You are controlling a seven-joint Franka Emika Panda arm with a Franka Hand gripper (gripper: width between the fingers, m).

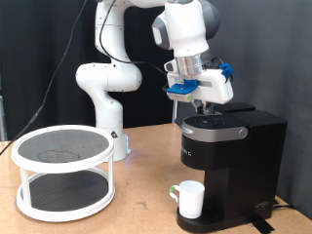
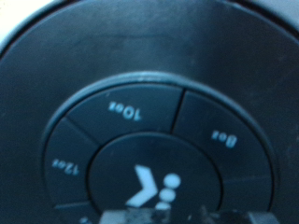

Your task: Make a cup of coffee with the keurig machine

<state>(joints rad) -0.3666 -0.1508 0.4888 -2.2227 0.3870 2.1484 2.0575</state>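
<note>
my fingers (image 1: 204,105) hang right over the top of the keurig machine (image 1: 231,166), tips down at its closed lid; they are shut on nothing. up close i see the round button panel (image 2: 149,149), with a 10oz button (image 2: 126,110), a 12oz button (image 2: 64,166), an 8oz button (image 2: 222,138) and the lit k button (image 2: 151,185) in the middle. the white cup (image 1: 188,200) stands on the drip base under the brew head. at the exterior view's left, a white two-tier round rack (image 1: 64,172) sits on the wooden worktop (image 1: 136,210).
</note>
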